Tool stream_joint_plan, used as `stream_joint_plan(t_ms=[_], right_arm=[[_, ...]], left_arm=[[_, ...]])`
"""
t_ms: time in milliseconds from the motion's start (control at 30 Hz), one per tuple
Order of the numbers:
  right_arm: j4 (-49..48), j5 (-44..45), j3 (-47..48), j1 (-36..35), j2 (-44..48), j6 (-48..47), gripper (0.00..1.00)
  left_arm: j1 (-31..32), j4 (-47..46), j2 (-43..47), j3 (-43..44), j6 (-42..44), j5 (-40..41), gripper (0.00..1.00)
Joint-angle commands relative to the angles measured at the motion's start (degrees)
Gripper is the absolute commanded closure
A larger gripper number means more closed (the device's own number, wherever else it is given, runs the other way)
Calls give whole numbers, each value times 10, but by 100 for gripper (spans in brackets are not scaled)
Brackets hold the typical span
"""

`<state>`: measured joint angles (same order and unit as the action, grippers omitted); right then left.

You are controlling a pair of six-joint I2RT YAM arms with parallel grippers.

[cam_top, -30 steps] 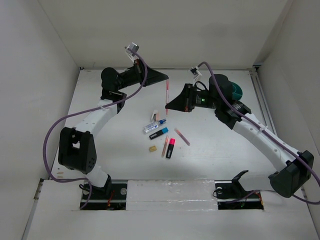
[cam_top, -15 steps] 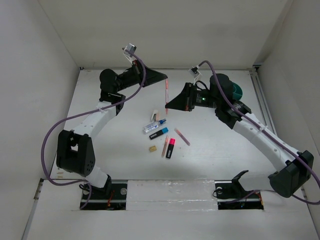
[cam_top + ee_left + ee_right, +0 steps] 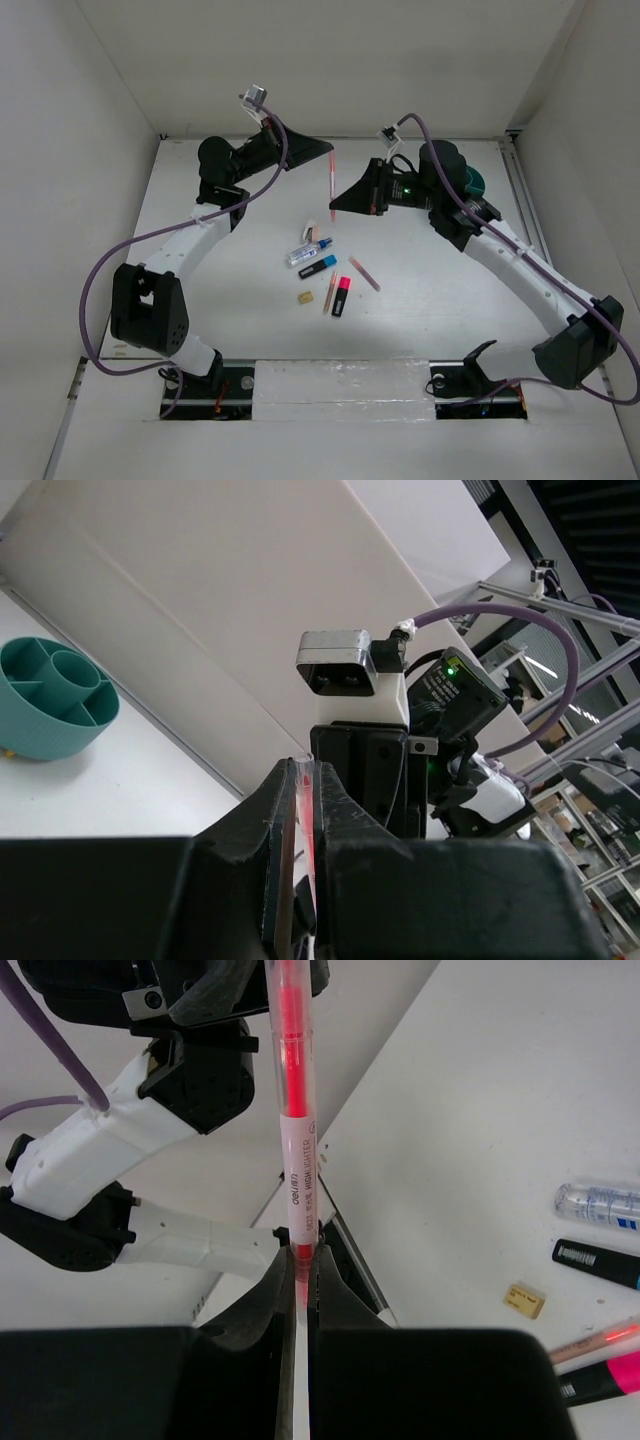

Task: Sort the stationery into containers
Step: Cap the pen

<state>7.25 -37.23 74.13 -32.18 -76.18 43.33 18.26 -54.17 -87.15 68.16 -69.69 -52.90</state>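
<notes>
Pink pen (image 3: 331,186), pinched at its ends by left gripper (image 3: 327,157) and right gripper (image 3: 336,209), seemingly hangs clear above bare table (image 3: 450,300); teal cup (image 3: 472,184) sits near the far-right edge.

Bright, even light, soft shadows on the table (image 3: 420,320); wrist views go dark and blurred up close.

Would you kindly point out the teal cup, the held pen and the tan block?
teal cup (image 3: 50,742), left wrist view, on its outer wall.
held pen (image 3: 300,1175), right wrist view, on its white label.
tan block (image 3: 524,1300), right wrist view, on its top face.
</notes>
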Motion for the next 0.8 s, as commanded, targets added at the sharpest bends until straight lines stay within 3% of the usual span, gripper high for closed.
stream_joint_plan(t_ms=[0, 767], right_arm=[[-112, 38, 56, 18, -1, 1, 100], [-138, 21, 100, 53, -49, 6, 100]], left_arm=[[21, 4, 25, -2, 28, -70, 100], [27, 28, 41, -25, 64, -76, 100]])
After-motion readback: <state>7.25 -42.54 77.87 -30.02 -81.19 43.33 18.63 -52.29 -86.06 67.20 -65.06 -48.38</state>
